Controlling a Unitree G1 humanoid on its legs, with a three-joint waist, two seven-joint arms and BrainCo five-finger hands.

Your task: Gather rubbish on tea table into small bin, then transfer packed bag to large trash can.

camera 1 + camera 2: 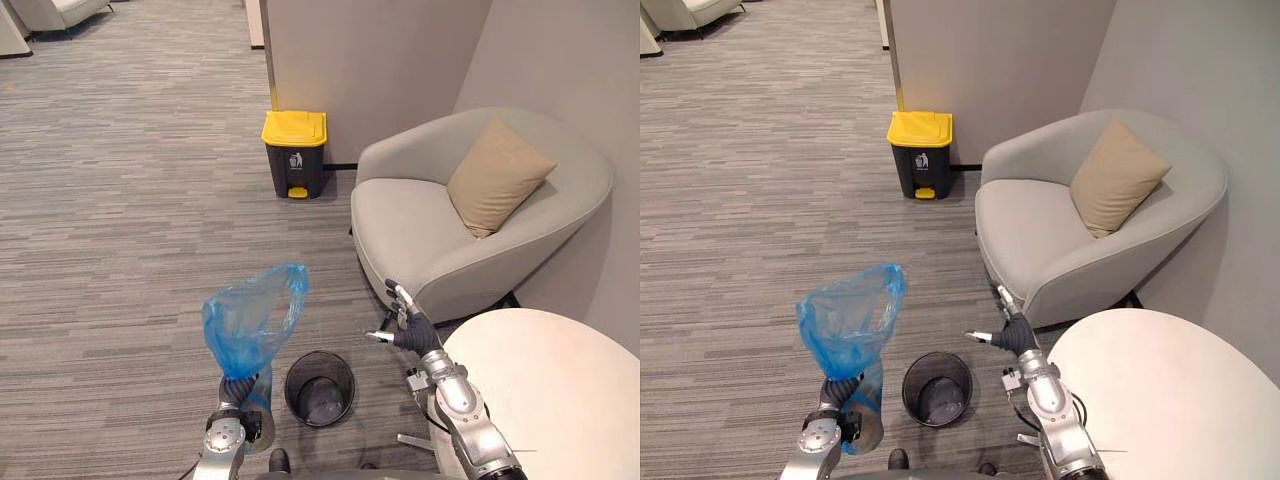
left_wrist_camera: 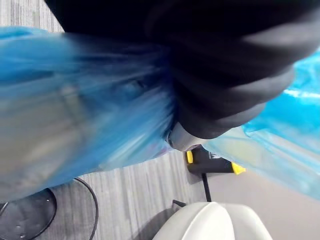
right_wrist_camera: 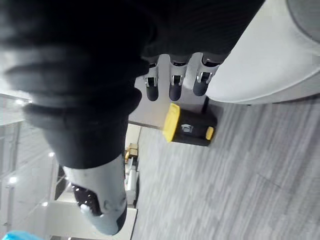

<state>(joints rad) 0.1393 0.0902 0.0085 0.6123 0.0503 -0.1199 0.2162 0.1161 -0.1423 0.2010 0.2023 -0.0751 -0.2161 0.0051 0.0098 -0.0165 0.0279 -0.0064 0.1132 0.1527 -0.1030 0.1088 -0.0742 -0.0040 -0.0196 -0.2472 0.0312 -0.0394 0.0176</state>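
Blue bag (image 1: 250, 320): held up above the carpet floor (image 1: 120, 200), mouth uppermost and loosely gaping; its neck is bunched in the left hand, its filled lower part hanging below.
Left hand (image 1: 238, 388): raised at the lower left, wrapped in bag film (closed, gripping the bag).
Large trash can (image 1: 294, 153): dark body, yellow lid shut; stands at the far edge of the floor, against the foot of the wall.
Small bin (image 1: 320, 353): black mesh, upright on the floor, just beside the left hand, between the two arms.
Right hand (image 1: 410, 328): raised, fingers (image 3: 172, 85) straight and spread, thumb apart, holding nothing; near the armchair's front edge.
Armchair (image 1: 420, 230): grey, with a tan cushion (image 1: 498, 177) propped against its back.
Tea table (image 1: 550, 400): round, pale top, beside the right arm.
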